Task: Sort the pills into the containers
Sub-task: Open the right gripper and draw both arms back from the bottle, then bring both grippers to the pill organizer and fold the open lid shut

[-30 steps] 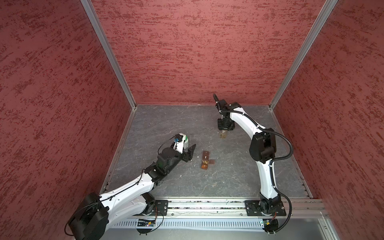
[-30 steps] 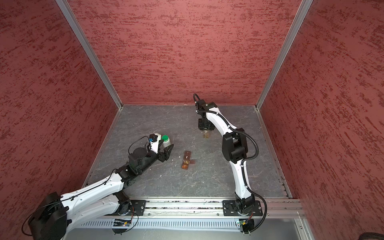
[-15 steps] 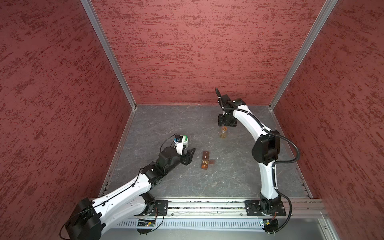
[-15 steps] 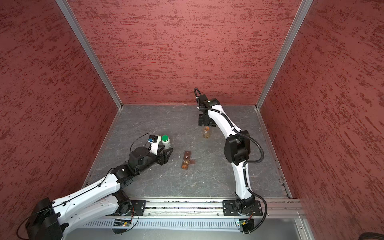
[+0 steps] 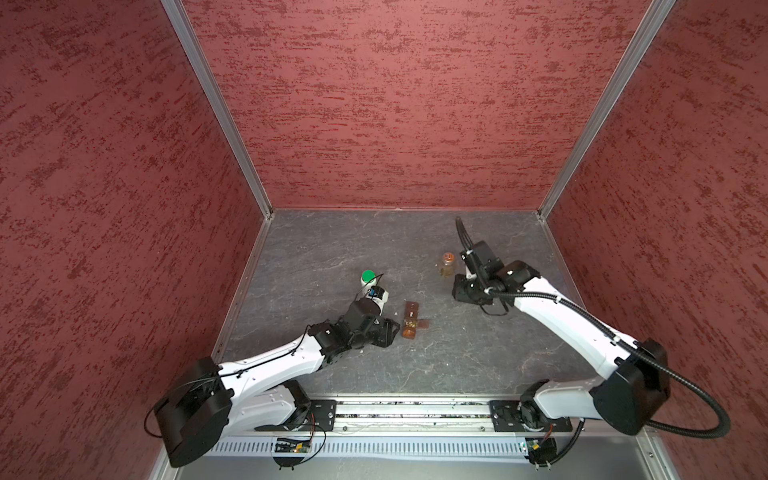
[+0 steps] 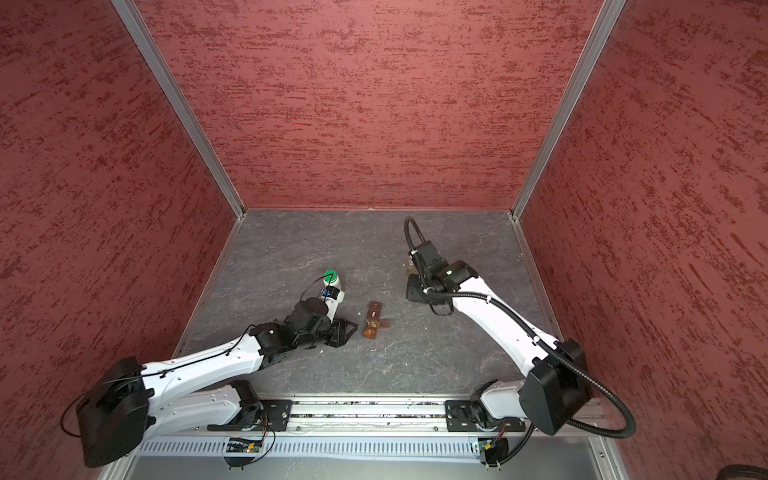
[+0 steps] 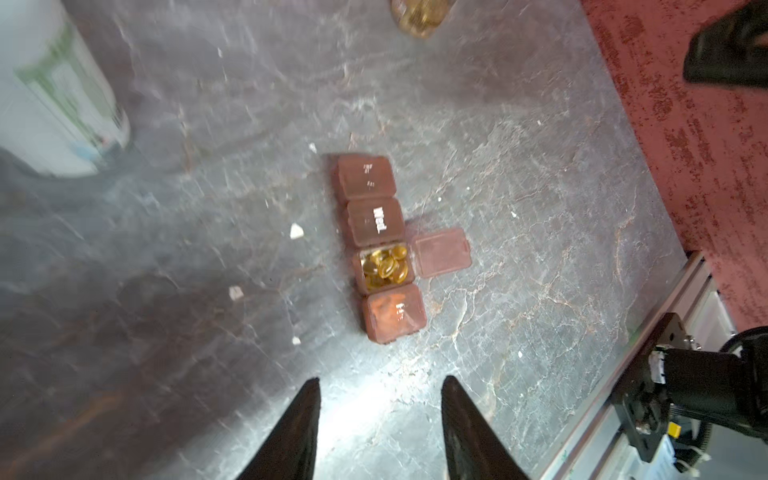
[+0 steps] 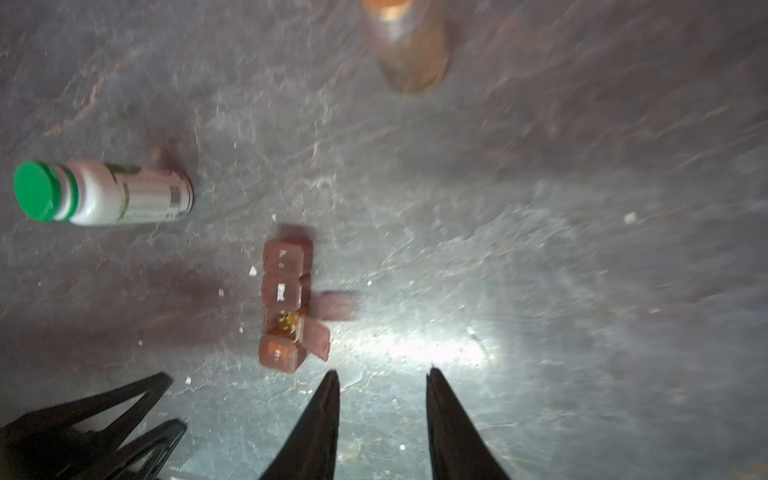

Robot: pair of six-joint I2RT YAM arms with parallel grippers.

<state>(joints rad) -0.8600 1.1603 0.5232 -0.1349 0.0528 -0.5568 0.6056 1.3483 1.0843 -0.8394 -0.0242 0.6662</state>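
As a top view shows, the left claw point(image 5: 384, 332) sits just beside the brown pill box point(image 5: 410, 320), the right claw point(image 5: 461, 291) near the amber bottle point(image 5: 447, 264). From the left wrist, that claw gapes empty, yellow pills point(image 7: 384, 268) ahead in one open cell. From the right wrist, its claw is spread, gripping nothing.

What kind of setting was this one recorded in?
Likely an enclosed robot test cell, not a home: red textured panel walls in aluminium framing, two arms bolted to a rail, and a grey slate-look tabletop.
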